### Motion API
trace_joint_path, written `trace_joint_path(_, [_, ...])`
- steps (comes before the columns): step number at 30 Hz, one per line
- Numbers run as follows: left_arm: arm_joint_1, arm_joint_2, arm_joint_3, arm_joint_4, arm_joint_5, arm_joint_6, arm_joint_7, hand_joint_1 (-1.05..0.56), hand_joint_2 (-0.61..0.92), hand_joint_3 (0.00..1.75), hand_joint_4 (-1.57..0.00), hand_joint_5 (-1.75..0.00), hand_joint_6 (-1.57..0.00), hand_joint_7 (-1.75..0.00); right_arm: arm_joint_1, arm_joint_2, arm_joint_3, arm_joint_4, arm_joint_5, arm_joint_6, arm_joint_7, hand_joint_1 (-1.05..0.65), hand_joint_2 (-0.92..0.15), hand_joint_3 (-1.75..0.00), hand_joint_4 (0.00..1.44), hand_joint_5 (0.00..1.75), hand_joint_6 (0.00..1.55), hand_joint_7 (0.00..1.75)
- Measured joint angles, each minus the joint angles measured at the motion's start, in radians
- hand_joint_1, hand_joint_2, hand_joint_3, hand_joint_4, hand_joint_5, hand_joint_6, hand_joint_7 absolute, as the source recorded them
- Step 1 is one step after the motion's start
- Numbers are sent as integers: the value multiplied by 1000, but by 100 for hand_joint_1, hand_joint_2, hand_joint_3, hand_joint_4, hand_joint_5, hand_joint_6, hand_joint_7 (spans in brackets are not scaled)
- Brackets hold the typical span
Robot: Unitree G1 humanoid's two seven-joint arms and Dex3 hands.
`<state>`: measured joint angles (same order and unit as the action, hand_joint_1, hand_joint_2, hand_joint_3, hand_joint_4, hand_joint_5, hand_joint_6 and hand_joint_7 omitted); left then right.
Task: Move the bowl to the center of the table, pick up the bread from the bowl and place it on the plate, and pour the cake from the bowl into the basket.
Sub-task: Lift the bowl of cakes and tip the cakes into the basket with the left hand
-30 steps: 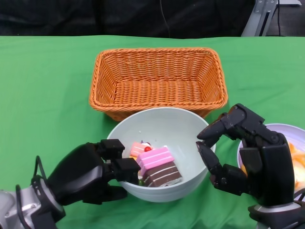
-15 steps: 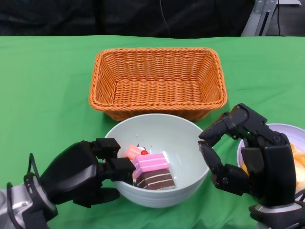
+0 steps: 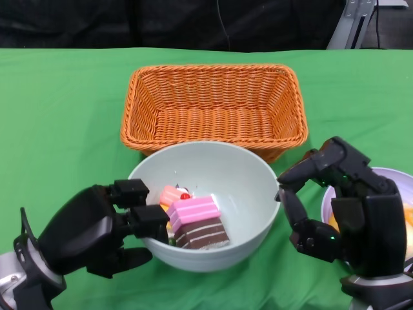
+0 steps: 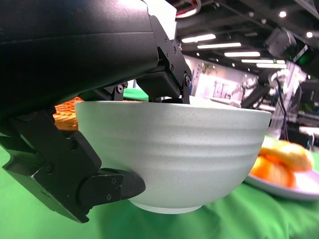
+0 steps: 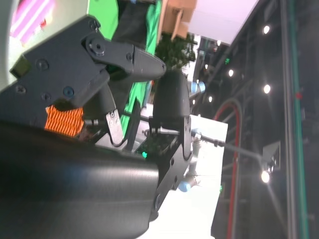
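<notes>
A pale green bowl (image 3: 232, 174) sits just in front of the orange wicker basket (image 3: 213, 106). It holds a pink-and-brown cake slice (image 3: 197, 223) and a small pink piece with a red cherry (image 3: 174, 194). My left hand (image 3: 97, 229) grips the bowl's left rim, fingers inside and thumb under the wall. In the left wrist view the bowl (image 4: 174, 149) hangs slightly above the green cloth. My right hand (image 3: 342, 206) stands beside the bowl's right wall with fingertips nearly touching, holding nothing. Behind it, orange bread (image 3: 408, 216) lies on a white plate (image 3: 387, 175).
Green cloth (image 3: 58, 116) covers the whole table. The basket stands empty directly behind the bowl. The plate with bread (image 4: 279, 159) is at the right edge, mostly hidden by my right hand. A dark background runs along the far table edge.
The bowl has shifted left in my left hand and looks a little larger, as if raised. My right hand has drawn slightly to the right, away from the bowl's wall.
</notes>
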<state>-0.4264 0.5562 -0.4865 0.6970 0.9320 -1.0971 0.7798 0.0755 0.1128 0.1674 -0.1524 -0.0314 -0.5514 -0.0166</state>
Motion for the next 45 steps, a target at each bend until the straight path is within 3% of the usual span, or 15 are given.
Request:
trace_joint_path(6, [1,-22,38,-26,-23,2,-21,6,40,114,-72,-175,-67,-166,-15,-4,-23,-26,-10,33,1,-28,-42,-103,72,156,68,130])
trace_joint_path(14, [6,-41,113,-93,-65,2,-45,-5,41,124,-78,-174,-80,-144,-21,-2,-27,-33,26,68,27,-24,-40,-108,72,154,69,124])
trace_joint_path(20, [11,-42,197,-182,-146,11,-113,-4,40,130,-79,-173,-84,-139,-27,-1,-32,-31,18,67,26,-27,-41,-105,73,154,70,125])
trace_joint_path(27, [-59,-76,242,-181,-315,21,-273,-7,50,121,-84,-155,-84,-140,-20,1,-15,-14,-25,48,15,-27,-42,-106,72,153,71,125])
trace_joint_path(40, [-109,-161,282,-157,-485,87,-533,1,43,125,-77,-163,-78,-145,11,1,37,12,-63,28,16,-34,-46,-97,73,157,69,128])
trace_joint_path(45, [-215,-252,281,-27,-655,175,-724,7,50,116,-69,-171,-75,-142,37,-4,90,19,-24,26,71,-31,-58,-76,71,153,66,125])
